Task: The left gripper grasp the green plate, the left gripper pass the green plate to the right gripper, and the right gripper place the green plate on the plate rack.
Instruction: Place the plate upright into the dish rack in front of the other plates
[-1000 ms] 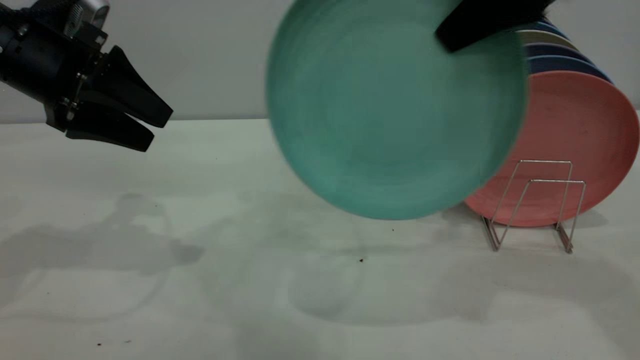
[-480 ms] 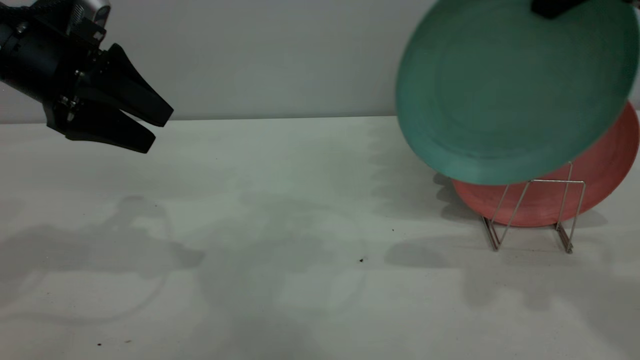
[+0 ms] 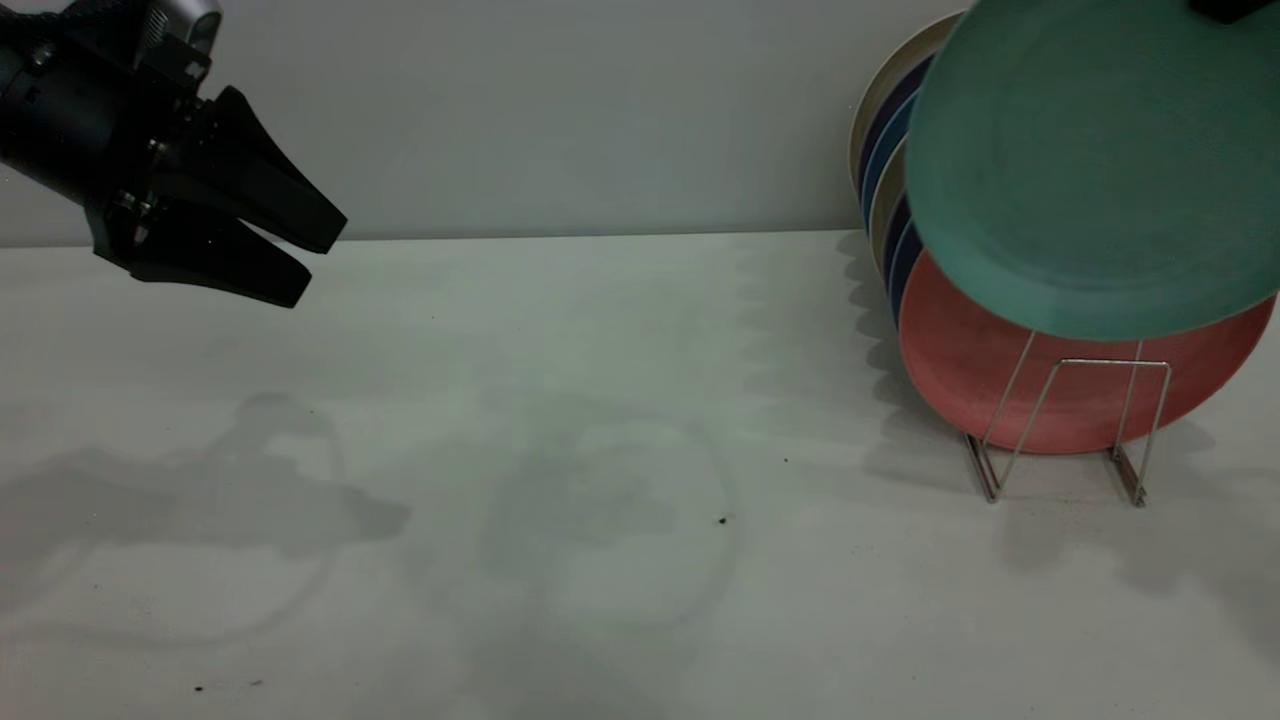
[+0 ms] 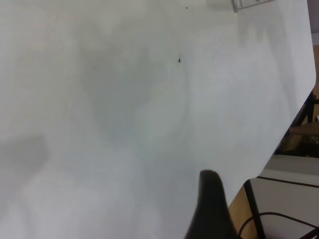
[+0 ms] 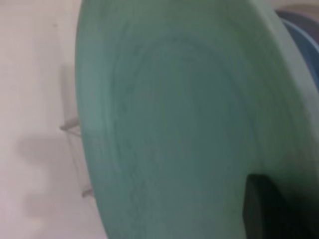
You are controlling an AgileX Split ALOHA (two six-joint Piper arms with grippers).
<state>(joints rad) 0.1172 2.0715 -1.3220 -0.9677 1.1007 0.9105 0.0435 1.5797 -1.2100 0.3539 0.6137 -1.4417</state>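
High at the right, over the rack (image 3: 1115,361): green plate (image 3: 1090,170), off the table (image 3: 600,400) and tilted, face toward the exterior camera. Round, matte teal-green, with a low raised rim and faint rings across the face. Runs out of view at the top and right edge. Covers the upper part of the pink plate (image 3: 1000,370), which stands in the rack. Lower rim sits just above the front wire loop's top bar and hides the top of the loop behind; cannot tell whether rim and wire touch. Fills nearly all of the right wrist view, with blue plate edges peeking past its rim.

Pinched near the upper edge by the right gripper (image 3: 1235,8), seen only as a black sliver at the top right corner; one black finger (image 5: 269,209) lies pressed flat on the plate's face in the right wrist view.

Behind the pink plate, stacked upright: blue plates (image 3: 893,130) and two beige ones (image 3: 890,75), edges fanned to the left of the green plate.

Far left, well apart from all plates: left gripper (image 3: 318,258), raised above the table, pointing down and to the right, pointed fingers spread wide, nothing between them.
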